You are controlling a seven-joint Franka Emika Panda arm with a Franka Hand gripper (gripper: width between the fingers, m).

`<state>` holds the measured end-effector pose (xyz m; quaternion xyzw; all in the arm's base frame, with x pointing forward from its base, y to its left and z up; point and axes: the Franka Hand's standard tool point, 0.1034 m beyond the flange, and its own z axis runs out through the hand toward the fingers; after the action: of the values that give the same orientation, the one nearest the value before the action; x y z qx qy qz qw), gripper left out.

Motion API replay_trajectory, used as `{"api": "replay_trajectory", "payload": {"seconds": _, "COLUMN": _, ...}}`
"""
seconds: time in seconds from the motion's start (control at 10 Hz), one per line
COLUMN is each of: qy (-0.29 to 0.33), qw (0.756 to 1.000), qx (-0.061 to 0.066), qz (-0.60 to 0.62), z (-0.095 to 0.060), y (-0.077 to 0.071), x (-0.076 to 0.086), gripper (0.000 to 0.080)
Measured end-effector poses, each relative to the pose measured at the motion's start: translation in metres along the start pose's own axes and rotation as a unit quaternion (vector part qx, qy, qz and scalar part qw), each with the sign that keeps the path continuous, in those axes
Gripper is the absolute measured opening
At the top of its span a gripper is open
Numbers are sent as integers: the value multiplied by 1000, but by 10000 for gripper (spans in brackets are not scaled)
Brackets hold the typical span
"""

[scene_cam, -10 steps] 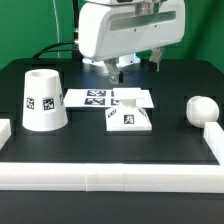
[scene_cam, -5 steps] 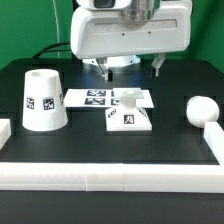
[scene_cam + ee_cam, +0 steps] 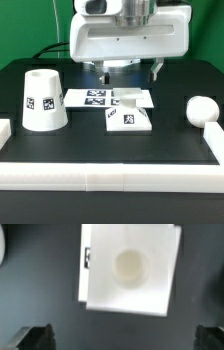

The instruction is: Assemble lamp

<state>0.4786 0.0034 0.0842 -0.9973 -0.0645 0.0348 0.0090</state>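
Exterior view: the gripper [image 3: 130,70] hangs above the black table [image 3: 95,145] behind the lamp parts, under the arm's bulky white housing [image 3: 130,35], with its two dark fingers [image 3: 103,72] spread wide and nothing between them. The wrist view agrees: the fingertips [image 3: 38,336] sit at opposite edges of the picture with only bare table between them, and the base [image 3: 130,272] lies beyond them, untouched and blurred. The base [image 3: 128,118] is near the middle of the table, lying flat with its socket side up. One tagged side face is turned toward the camera, and its back edge is just beside or overlapping the marker board [image 3: 92,98]. From the wrist, the socket appears as a shallow oval hollow [image 3: 130,268] in the top face. The shade [image 3: 43,100] stands upright at the exterior view's left, well apart from the base. Its long axis is vertical, the wide end is on the table, the narrower open mouth points up, and its tag faces the camera. The bulb [image 3: 203,110] rests at the exterior view's right, close to the white rail [image 3: 110,178] that borders the table. Its rounded head shows, but which way its axis runs cannot be told.
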Motion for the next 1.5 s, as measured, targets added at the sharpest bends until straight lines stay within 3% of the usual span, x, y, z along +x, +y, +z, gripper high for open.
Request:
{"api": "replay_trajectory", "payload": {"seconds": 0.6, "qy": -2, "qw": 1000, "qx": 4, "qz": -6, "z": 26, "y": -1, "x": -11, "gripper": 699}}
{"api": "replay_trajectory", "payload": {"seconds": 0.9, "qy": -4, "qw": 1000, "qx": 5, "qz": -10, "z": 31, "y": 0, "x": -12, "gripper": 699}}
{"api": "replay_trajectory", "payload": {"seconds": 1.0, "qy": -4, "qw": 1000, "qx": 5, "qz": -10, "z": 31, "y": 0, "x": -12, "gripper": 565}}
{"api": "replay_trajectory", "payload": {"seconds": 1.1, "qy": -3, "qw": 1000, "qx": 5, "qz": -10, "z": 30, "y": -1, "x": -12, "gripper": 532}}
{"api": "replay_trajectory", "payload": {"seconds": 1.5, "qy": -2, "qw": 1000, "qx": 5, "qz": -13, "z": 31, "y": -1, "x": -11, "gripper": 532}}
